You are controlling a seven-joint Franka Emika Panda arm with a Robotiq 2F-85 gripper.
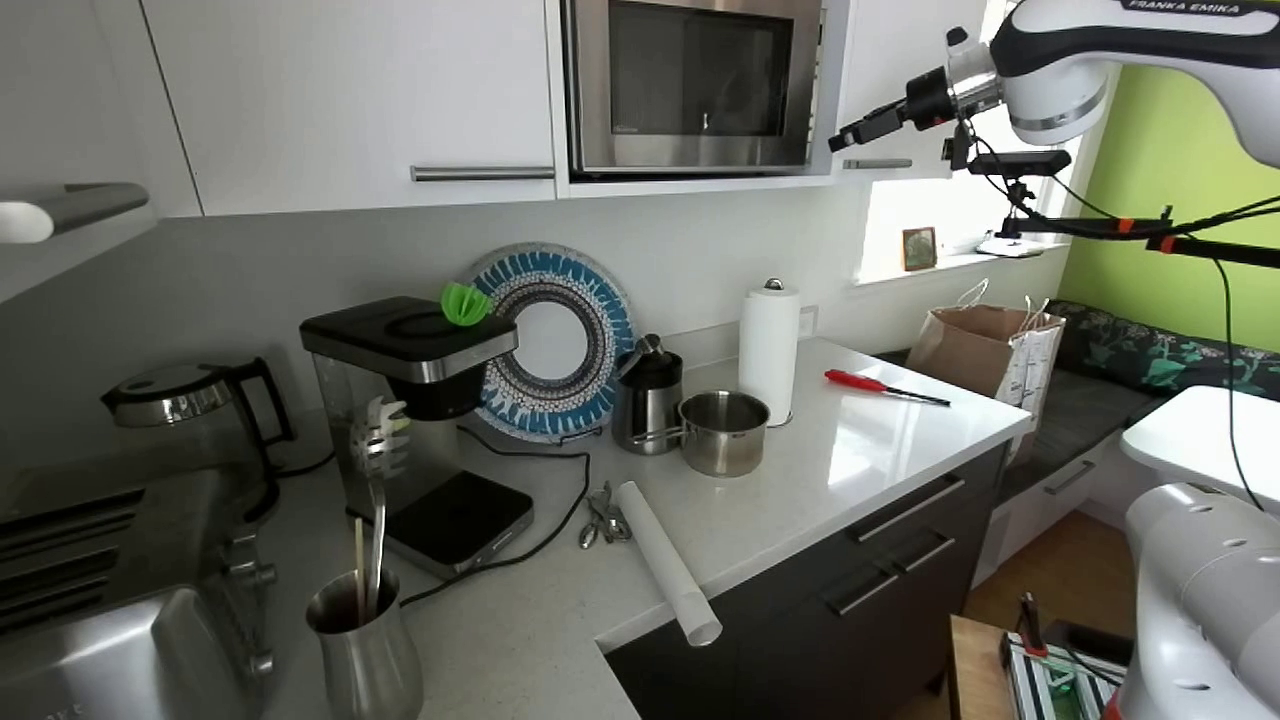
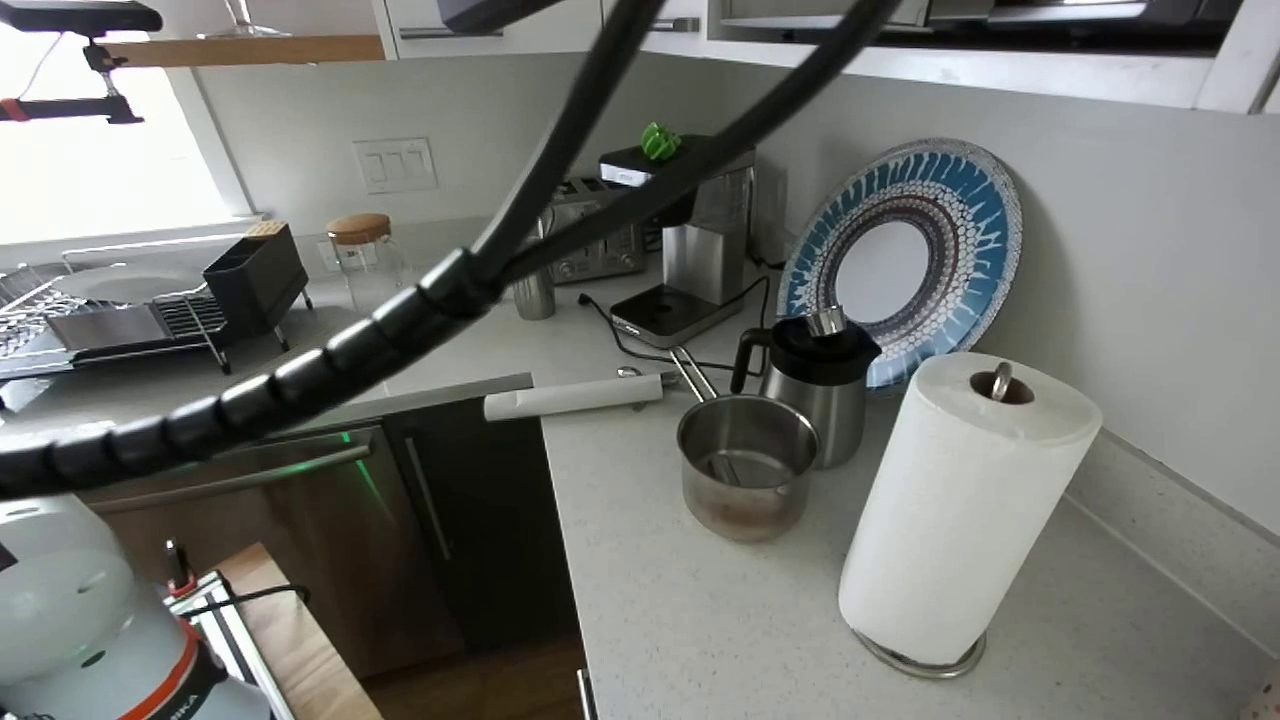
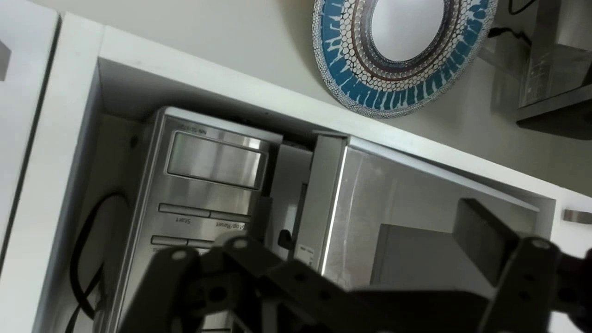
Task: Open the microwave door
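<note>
In an exterior view, toaster (image 1: 130,600) near left; disc (image 1: 547,340) against the far wall (image 1: 690,265); higher and right, the microwave (image 1: 695,80), door (image 3: 397,203) ajar; then pot (image 1: 724,445), roll (image 1: 768,350) and, by the microwave's right side, the gripper (image 1: 838,142), empty, fingers (image 3: 485,240) wide apart.

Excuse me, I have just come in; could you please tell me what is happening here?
A robot arm is at the microwave door, apparently to open it. The door already stands ajar, with a gap beside the control strip. The pincer is open; in the wrist view, its fingers show on either side of the door's free edge. Whether they touch it, I cannot tell.
</note>
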